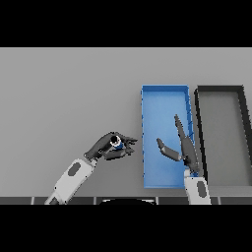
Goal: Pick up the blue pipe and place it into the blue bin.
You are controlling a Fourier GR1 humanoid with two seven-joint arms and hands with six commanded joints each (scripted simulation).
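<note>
Nearest at the lower edge of the frame: two white and grey forearms, one rising from lower left, one from lower right. Left hand (110, 146) seen left of centre, fingers and thumb curled round the blue pipe (116, 142), pinching it. Pipe held end-on toward the view, so only a pale ring with a dark hole and a little blue was visible; length hidden. Could not tell from this one view whether lifted off the grey desk (64, 93) or touching it. Probably gripped this way to keep the small piece steady while carrying it sideways.

Right hand (183, 145) seen over the lower part of the blue bin (164, 89), fingers straight and spread, thumb set apart, holding nothing. Seemed idle, but stood above the place where the pipe should go, so a risk of being in the way.

Blue bin lay right of centre, long side running up the frame, its left wall just beside the left fingertips. Dark grey bin (219, 88) stood just beside it, further right, not needed for the task.

Judged: grasp made, placing not yet done. Next move called for a short travel to the right, over the bin wall, then opening.
</note>
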